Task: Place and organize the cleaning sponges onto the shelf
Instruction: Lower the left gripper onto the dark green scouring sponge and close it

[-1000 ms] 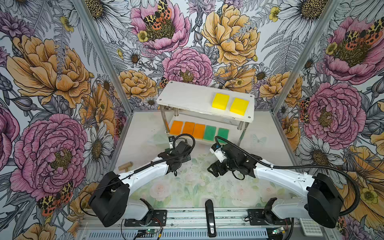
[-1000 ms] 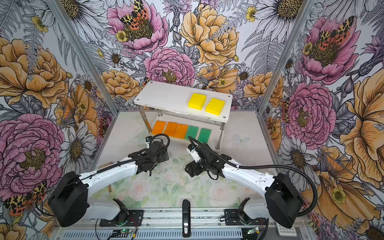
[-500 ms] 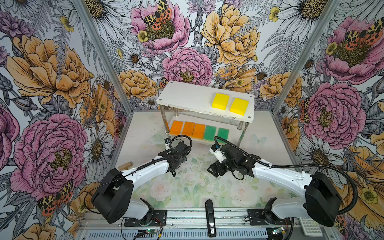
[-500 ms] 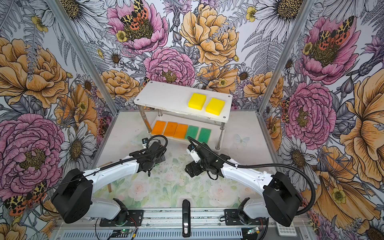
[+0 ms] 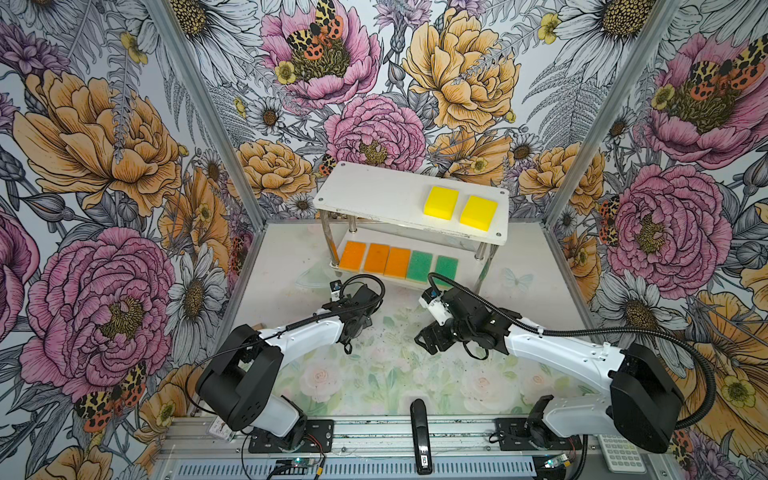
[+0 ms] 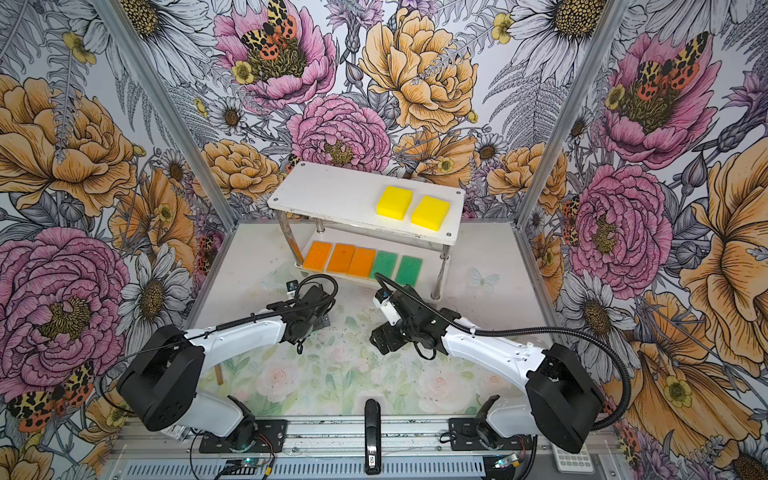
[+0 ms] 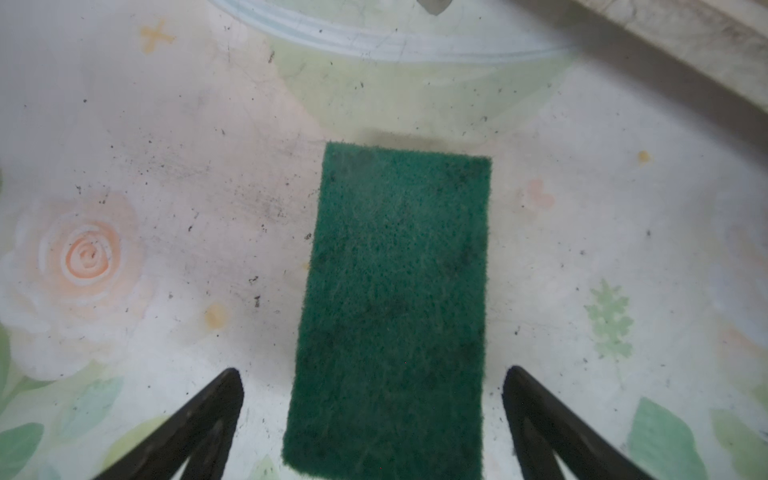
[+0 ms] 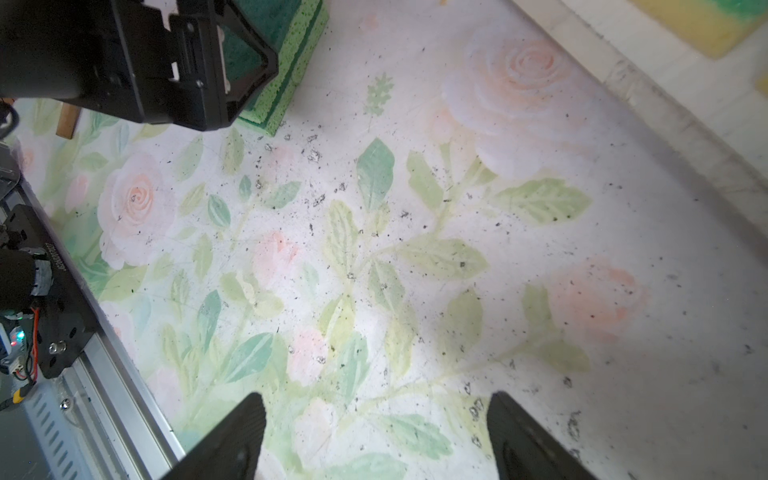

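Dark green sponge [image 7: 395, 299]: flat on the mat, centre-left in the top views.
Left claw [image 7: 372, 372]: fully open, straddling it, empty.
Right claw [image 8: 376, 399]: parted, empty.
Tip: descend squarely, then pinch the long edges.

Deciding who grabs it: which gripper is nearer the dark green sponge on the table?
Left. The left gripper hangs over the dark green sponge, open fingers on either side; the right gripper is apart from it, open over bare table.
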